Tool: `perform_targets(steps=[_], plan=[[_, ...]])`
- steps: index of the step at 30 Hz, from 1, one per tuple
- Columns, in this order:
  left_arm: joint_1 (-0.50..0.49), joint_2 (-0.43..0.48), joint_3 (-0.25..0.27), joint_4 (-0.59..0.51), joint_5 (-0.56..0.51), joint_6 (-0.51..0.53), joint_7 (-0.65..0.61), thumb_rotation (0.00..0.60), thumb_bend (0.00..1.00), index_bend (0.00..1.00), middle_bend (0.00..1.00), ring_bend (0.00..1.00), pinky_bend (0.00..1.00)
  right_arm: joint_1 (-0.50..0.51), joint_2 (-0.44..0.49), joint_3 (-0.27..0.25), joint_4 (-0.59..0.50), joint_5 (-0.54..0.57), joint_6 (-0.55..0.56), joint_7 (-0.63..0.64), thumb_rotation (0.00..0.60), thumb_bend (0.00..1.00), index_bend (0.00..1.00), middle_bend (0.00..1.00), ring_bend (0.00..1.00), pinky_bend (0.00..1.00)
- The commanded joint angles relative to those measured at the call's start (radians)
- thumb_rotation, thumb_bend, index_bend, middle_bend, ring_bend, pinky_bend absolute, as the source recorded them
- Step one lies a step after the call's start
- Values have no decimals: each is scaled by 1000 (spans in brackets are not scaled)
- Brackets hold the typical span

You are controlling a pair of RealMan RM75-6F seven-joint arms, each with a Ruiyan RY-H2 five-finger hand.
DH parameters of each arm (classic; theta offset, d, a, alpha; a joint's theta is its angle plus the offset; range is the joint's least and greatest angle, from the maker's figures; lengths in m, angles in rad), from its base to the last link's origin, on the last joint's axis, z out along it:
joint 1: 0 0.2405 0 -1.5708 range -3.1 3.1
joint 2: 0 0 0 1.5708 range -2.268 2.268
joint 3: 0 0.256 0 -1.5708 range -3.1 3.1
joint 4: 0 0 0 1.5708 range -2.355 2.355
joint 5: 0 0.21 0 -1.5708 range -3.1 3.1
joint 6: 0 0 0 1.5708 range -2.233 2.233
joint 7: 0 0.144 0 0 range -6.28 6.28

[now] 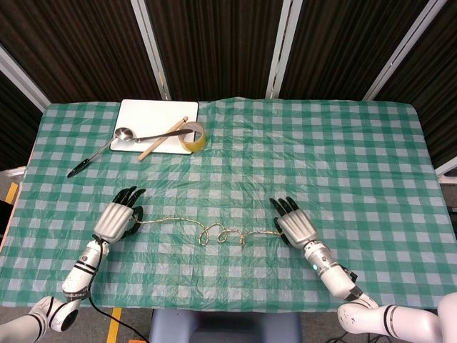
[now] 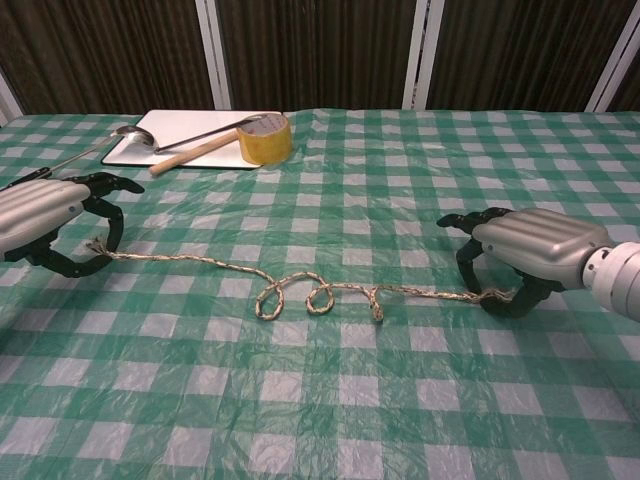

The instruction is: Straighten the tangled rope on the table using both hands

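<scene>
A thin tan rope [image 1: 207, 231] [image 2: 300, 287] lies across the checked table, with a few small loops still in its middle. My left hand [image 1: 117, 217] [image 2: 55, 222] pinches the rope's left end against the cloth, fingers curled around it. At the other side my right hand [image 1: 294, 226] [image 2: 525, 260] pinches the right end, fingers curled down over it. The stretch from the left hand to the loops runs nearly straight; the part from the loops to the right hand is also nearly straight.
At the back left stands a white board [image 1: 153, 125] [image 2: 190, 130] with a ladle [image 1: 125, 133] and a wooden stick [image 1: 163, 138] on it. A roll of yellow tape [image 1: 191, 137] [image 2: 264, 138] sits at the board's right edge.
</scene>
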Motion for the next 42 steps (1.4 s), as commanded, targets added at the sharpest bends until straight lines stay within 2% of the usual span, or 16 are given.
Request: perform_targets(steps=[1, 5, 10, 18, 29, 35, 42], plan=[[1, -2, 0, 6, 3, 4, -7, 600, 422, 649, 80, 0, 113, 4, -1, -2, 3, 3, 2, -3, 600, 410, 711, 69, 0, 0], [0, -4, 1, 12, 6, 5, -12, 600, 423, 648, 76, 0, 114, 5, -1, -3, 9, 7, 9, 6, 600, 446, 765, 106, 0, 0], [2, 4, -2, 14, 3, 9, -18, 600, 428, 646, 75, 0, 113, 0, 20, -1, -2, -4, 30, 27, 600, 458, 783, 126, 0, 0], [16, 35, -13, 36, -21, 11, -24, 600, 427, 649, 73, 0, 115, -16, 118, 23, -35, 9, 50, 104, 600, 499, 800, 142, 0, 0], [40, 71, -29, 72, -49, 21, -50, 600, 424, 649, 74, 0, 116, -50, 207, 37, -6, 12, 73, 218, 600, 516, 817, 148, 0, 0], [75, 68, -20, 134, -74, 7, -89, 600, 423, 647, 73, 0, 116, -81, 232, 35, 69, 35, 73, 280, 600, 516, 821, 153, 0, 0], [85, 45, -18, 196, -80, -12, -142, 600, 426, 648, 73, 0, 116, -98, 216, 31, 170, 46, 47, 346, 600, 516, 824, 158, 0, 0]])
